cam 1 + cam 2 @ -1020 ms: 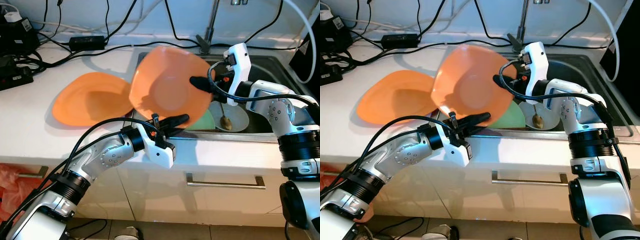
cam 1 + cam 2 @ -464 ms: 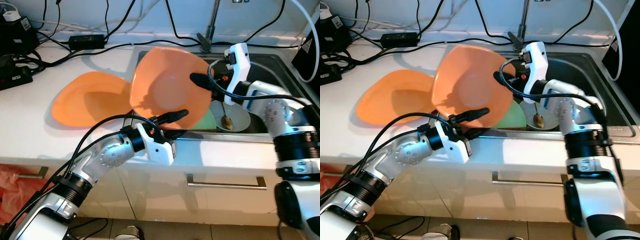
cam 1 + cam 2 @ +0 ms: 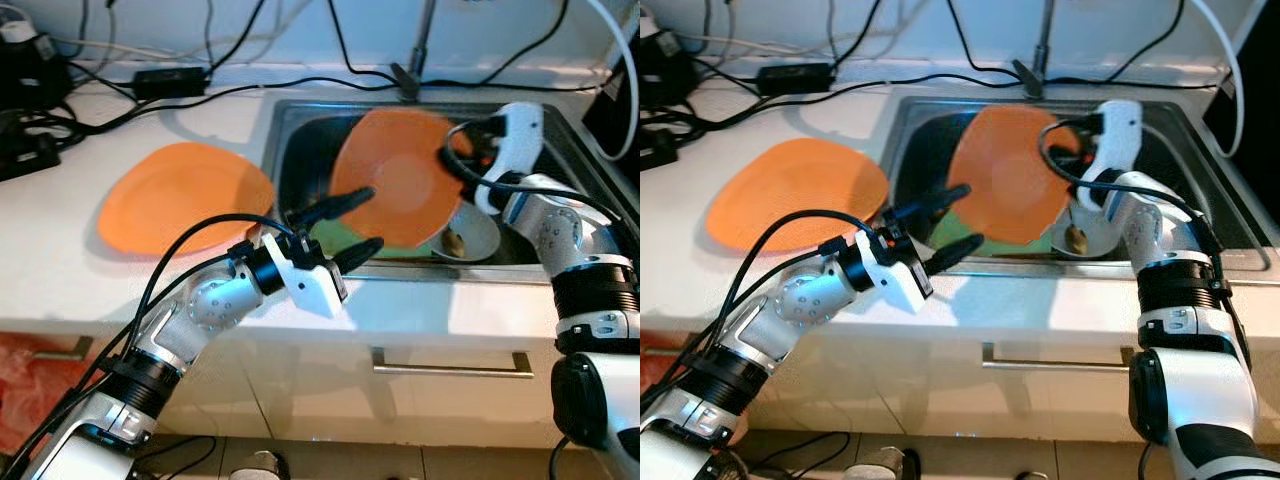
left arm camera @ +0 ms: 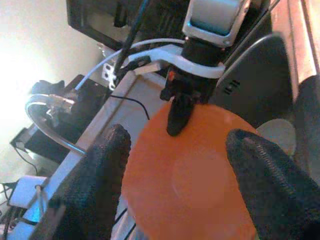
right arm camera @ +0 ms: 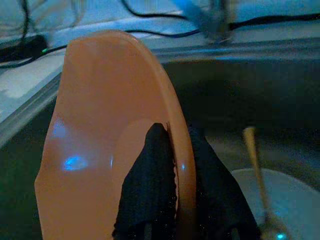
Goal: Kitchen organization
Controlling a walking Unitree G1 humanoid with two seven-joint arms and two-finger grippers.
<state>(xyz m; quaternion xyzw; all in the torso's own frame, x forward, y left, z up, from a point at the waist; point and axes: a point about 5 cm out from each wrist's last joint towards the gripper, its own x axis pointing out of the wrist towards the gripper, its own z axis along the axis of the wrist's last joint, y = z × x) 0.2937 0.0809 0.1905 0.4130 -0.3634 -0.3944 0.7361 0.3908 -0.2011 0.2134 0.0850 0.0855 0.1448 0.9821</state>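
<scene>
Orange plates, head views: two in all. One orange plate [image 3: 400,176] hangs tilted over the sink [image 3: 300,120]; the second orange plate [image 3: 185,197] lies flat on the white tabletop [image 3: 60,260], well apart from the first.
Right gripper [image 3: 452,163], head views: its jaws pinch the raised plate's rim on the side nearest the pale bowl [image 3: 478,233].
Left gripper [image 3: 352,222], head views: jaws spread wide and empty, just in front of the raised plate.
Sink contents, head views: one pale bowl with one spoon [image 3: 451,242] in it, and one green dish [image 3: 335,240] under the plate.
Left wrist view: both fingers [image 4: 102,170] stand far apart, framing the raised plate with the right gripper clamped at its edge.
Right wrist view: the two fingers [image 5: 150,190] close on either face of the rim; bowl and spoon sit just beyond.
Risk, grip: a one-edge pinch may let the tilted plate pivot or slip, dropping it onto the bowl.
Risk, collision: the left gripper's open fingers sit close, and a small advance could knock the plate loose.
</scene>
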